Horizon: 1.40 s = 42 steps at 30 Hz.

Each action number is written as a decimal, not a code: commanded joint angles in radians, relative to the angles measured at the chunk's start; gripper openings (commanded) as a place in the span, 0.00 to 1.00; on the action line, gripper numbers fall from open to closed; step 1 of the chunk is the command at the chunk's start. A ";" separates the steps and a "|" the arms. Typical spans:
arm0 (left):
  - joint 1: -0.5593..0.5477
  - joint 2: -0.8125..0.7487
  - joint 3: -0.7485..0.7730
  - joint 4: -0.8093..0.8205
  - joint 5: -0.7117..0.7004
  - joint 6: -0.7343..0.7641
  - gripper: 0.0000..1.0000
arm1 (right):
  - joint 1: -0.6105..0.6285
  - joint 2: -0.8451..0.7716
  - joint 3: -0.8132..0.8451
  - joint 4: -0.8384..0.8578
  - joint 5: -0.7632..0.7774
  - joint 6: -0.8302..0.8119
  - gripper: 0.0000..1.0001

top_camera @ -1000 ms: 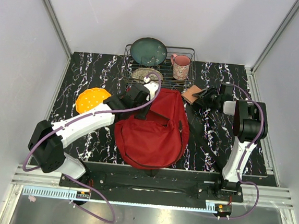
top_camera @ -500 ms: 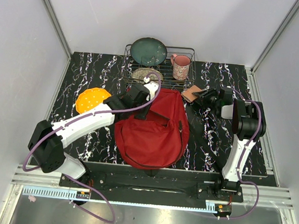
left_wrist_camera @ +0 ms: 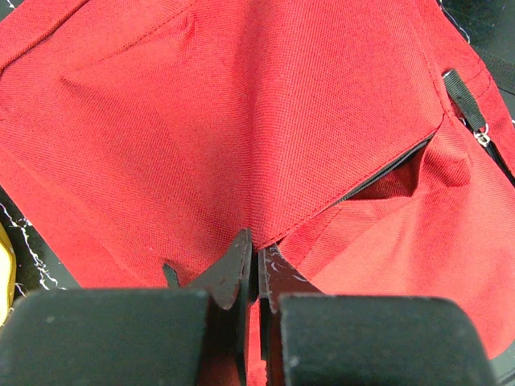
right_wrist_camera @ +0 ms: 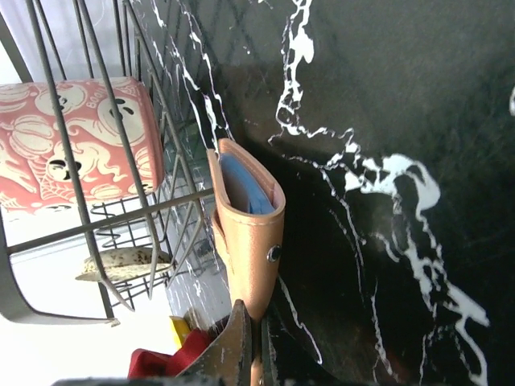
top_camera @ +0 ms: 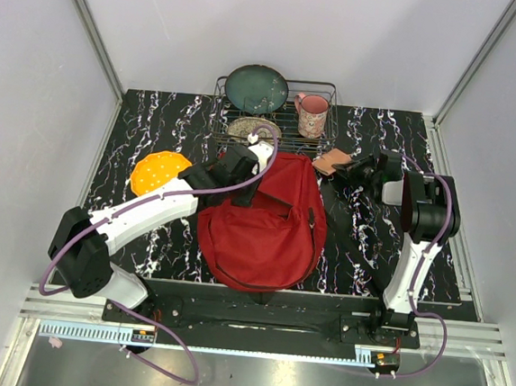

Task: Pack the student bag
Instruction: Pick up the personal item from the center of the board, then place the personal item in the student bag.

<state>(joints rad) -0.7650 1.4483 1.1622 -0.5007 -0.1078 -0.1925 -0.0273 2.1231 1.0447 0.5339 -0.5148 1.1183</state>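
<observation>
The black marbled table [top_camera: 156, 121] is enclosed by white walls on the left, back and right sides, and a metal rail is seen along its near edge. Bare surface is left in the far left corner, along the right side behind the right arm, and in a strip between the student bag [top_camera: 264, 225] and the right arm's base. The student bag is laid flat in the middle of the near half of the table, between the two arms. Its top is turned toward the wire rack [top_camera: 274, 113] and its bottom reaches the near edge. An orange disc [top_camera: 157, 173] is placed left of the bag, beside the left arm.

The left gripper [left_wrist_camera: 256, 261] is clenched on the red fabric edge at the bag's unzipped opening. A dark slit is shown there, and nothing inside it can be made out. The right gripper [right_wrist_camera: 251, 334] is clamped on the lower end of a tan wallet [right_wrist_camera: 245, 241], in which a blue card is seen. The wallet is held just beside the rack's near right corner.

In the rack, a dark green plate [top_camera: 256, 88] is stood upright at the back, a pink patterned mug [top_camera: 312, 115] is kept on the right, and a speckled dish [top_camera: 250, 127] is set at the front.
</observation>
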 commanded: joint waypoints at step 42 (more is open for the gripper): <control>0.006 -0.077 0.007 0.074 0.039 -0.065 0.00 | 0.354 -1.218 -0.433 -0.447 -0.311 -0.149 0.00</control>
<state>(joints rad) -0.7609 1.3952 1.1355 -0.4984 -0.0895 -0.2352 0.2241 0.8509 0.5797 -0.0059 -0.7879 0.9768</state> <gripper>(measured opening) 0.035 0.025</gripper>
